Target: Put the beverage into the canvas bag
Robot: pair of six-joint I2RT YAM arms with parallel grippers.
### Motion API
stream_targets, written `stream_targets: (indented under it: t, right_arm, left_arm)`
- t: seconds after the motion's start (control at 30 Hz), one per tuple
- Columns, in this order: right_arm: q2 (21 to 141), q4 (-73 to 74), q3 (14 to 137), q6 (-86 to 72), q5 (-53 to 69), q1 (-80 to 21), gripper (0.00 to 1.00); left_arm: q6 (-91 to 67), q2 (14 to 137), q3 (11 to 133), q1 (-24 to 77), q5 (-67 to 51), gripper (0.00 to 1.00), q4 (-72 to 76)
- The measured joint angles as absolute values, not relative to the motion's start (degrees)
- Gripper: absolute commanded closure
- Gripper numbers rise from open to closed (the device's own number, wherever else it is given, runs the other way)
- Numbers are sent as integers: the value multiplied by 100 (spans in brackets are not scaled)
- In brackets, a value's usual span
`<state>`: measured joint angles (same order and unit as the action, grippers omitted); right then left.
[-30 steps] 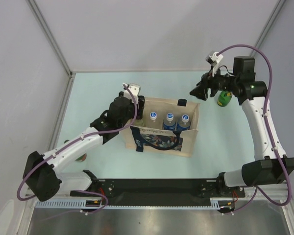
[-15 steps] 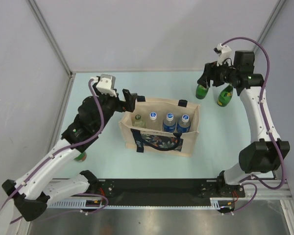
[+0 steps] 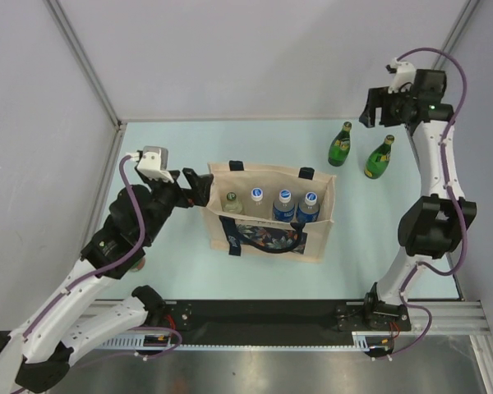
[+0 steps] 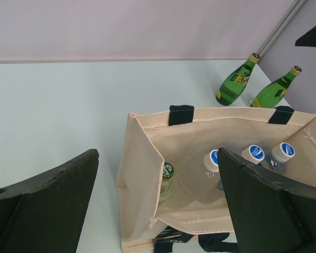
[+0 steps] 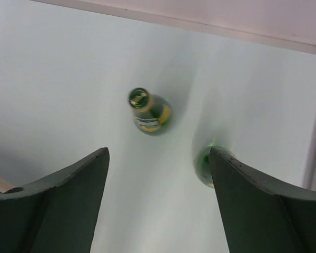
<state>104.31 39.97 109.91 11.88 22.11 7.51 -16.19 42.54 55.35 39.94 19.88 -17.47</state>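
The beige canvas bag (image 3: 267, 238) with navy handles stands open mid-table. It holds a green-capped bottle (image 3: 232, 199) at its left end and three blue-capped water bottles (image 3: 284, 199). Two green glass bottles (image 3: 339, 145) (image 3: 379, 158) stand upright on the table beyond its right end. My left gripper (image 3: 195, 187) is open and empty, just left of the bag's left end. In the left wrist view the bag's left end and the green-capped bottle lie between the open fingers (image 4: 47, 205). My right gripper (image 3: 373, 107) is open and empty, raised above the two green bottles (image 5: 149, 113) (image 5: 204, 166).
The enclosure's grey walls and metal posts (image 3: 86, 74) close in the table at the back and sides. A small green-and-brown object (image 3: 135, 263) lies partly hidden under the left arm. The black base rail (image 3: 263, 316) runs along the near edge.
My left gripper has drawn back leftward from over the bag's left end, leaving the green-capped bottle inside. My right gripper has lowered and moved back right, uncovering the left green bottle.
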Motion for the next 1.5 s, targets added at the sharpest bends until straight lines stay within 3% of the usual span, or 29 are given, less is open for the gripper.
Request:
stream_targets:
  t: [0.27,0.77,1.03,1.13,1.27,1.33,1.5]
  right_arm:
    - [10899,4779,11841,2174,3072,1806,20]
    - [11998,5374,12134,2580,2965,1758,32]
    - [12199,5384,12145,2674,2794,1710,44]
    - [12256,5413,12145,2709,2718,1678,53]
    - [12261,5363,12154,2849,2571,1658,87]
    - [12261,5328,12169,2899,2552,1656,97]
    - [12258,5332,12169,3050,2585,1636,100]
  left_arm:
    - [-1804,4257,5516,3994,1931,0,-1863]
    - [-1804,4624,5594,3988,1752,0,-1879]
    - [-1800,4703,5594,3983,1752,0,-1879]
    - [-1798,4727,5594,3975,1754,0,-1881]
    - [-1798,4724,5594,3966,1756,0,-1879]
    - [-1798,4727,5605,3959,1754,0,-1885]
    - [-1747,4862,5811,3951,1588,0,-1900]
